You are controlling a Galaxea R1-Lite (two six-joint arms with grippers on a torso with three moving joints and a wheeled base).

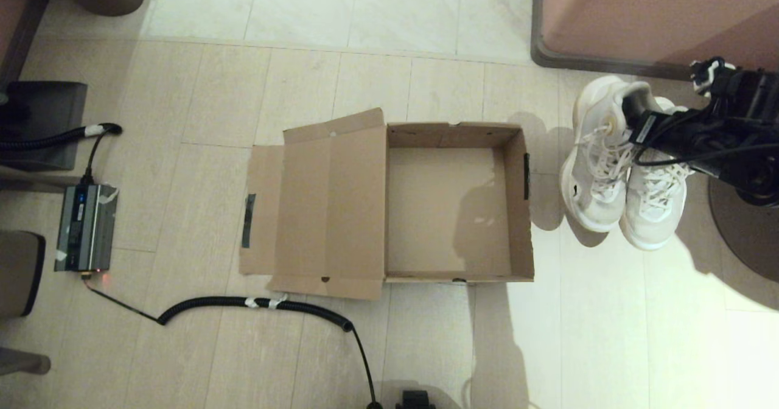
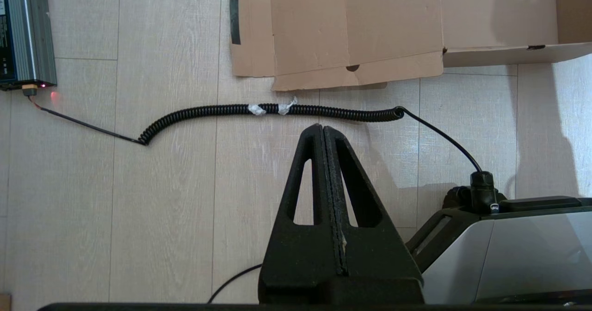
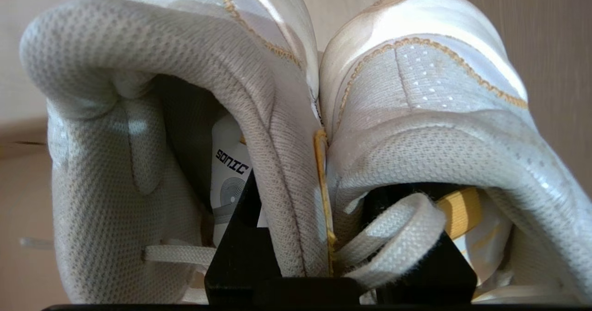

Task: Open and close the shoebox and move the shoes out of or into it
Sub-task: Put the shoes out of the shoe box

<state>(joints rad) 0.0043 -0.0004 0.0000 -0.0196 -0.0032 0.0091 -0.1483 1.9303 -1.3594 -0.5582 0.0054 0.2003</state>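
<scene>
A coiled black cable lies on the floor nearest the robot, just in front of the shoebox lid. The left gripper hangs over the floor on the near side of this cable, its fingers pressed together on nothing.

Beyond the cable, the shoebox sits open at the centre of the head view. It is plain brown cardboard. Its interior holds nothing. The hinged lid is folded flat onto the floor at the 9 o'clock side of the box, with a black tape strip on its outer flap; a second strip marks the 3 o'clock wall.

The shoes hang together above the floor at 3 o'clock from the shoebox, apart from it, toes toward the robot. They are white and pale-grey mesh with white laces. The right gripper has one finger inside each shoe and is clamped on the two touching inner collars.

A grey electronic unit lies at the far 9 o'clock.
</scene>
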